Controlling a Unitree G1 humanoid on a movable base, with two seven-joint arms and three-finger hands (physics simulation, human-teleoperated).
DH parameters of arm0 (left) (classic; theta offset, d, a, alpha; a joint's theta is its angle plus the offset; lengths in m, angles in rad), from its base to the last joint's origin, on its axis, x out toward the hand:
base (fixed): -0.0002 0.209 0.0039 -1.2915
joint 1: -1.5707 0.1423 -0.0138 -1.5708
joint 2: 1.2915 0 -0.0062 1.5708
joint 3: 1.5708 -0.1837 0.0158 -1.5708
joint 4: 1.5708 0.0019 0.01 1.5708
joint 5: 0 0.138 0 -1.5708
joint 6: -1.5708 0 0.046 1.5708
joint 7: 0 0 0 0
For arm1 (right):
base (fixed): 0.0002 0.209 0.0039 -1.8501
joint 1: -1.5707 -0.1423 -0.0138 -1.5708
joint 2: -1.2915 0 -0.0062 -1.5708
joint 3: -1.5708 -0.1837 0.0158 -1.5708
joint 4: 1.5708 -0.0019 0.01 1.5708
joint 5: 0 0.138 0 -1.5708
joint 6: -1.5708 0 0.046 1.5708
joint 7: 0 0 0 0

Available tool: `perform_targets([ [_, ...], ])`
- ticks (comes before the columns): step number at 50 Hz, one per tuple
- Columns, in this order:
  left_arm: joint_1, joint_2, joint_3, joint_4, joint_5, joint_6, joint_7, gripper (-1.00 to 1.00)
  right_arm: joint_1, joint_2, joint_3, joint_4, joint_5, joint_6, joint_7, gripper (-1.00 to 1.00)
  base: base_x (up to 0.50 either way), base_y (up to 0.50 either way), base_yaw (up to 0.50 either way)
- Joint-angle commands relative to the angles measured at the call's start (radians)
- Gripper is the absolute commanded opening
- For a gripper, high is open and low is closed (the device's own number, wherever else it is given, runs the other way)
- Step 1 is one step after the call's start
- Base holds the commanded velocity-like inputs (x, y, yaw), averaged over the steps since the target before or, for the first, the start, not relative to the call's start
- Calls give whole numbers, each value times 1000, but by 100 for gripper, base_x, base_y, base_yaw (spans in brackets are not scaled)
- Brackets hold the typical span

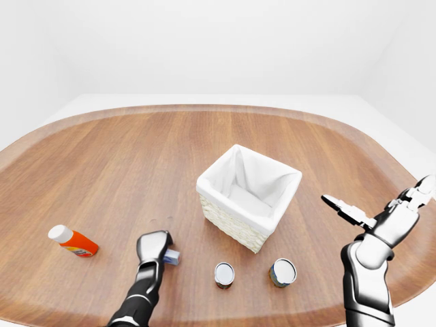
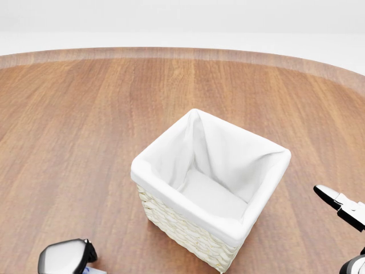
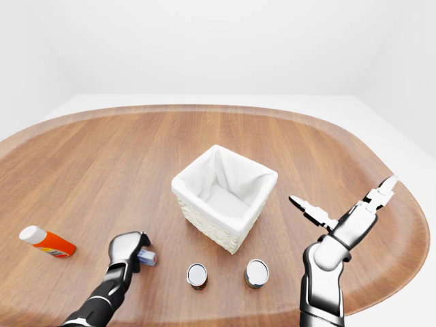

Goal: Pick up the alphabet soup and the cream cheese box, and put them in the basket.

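Observation:
The white-lined wicker basket (image 1: pixel 231 206) stands mid-table, with nothing inside it. Below it in the left-eye view stand two small cans (image 1: pixel 224 274) (image 1: pixel 283 272), seen from above; I cannot tell which is the alphabet soup. My left hand (image 1: pixel 158 244) is down at the table left of the cans, fingers curled under over the small cream cheese box (image 1: pixel 173 257), whose pale blue end pokes out to the right. My right hand (image 1: pixel 375 204) hovers to the right of the basket, fingers spread, holding nothing.
An orange bottle with a white cap (image 1: pixel 73 241) lies at the far left of the wooden table (image 1: pixel 136 157). The table's rounded edge runs along the far side, beyond the basket.

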Motion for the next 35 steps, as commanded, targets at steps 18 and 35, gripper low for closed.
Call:
perform_targets([
  [18, 246, 8, 75, -348, 27, 0, 0, -100, 1, 1, 1, 2, -4, 0, 0, 100, 0, 0, 0],
  [35, 247, -1, 136, -444, -60, 0, 0, -100, -3, -2, 2, 12, -5, 0, 0, 100, 0, 0, 0],
])
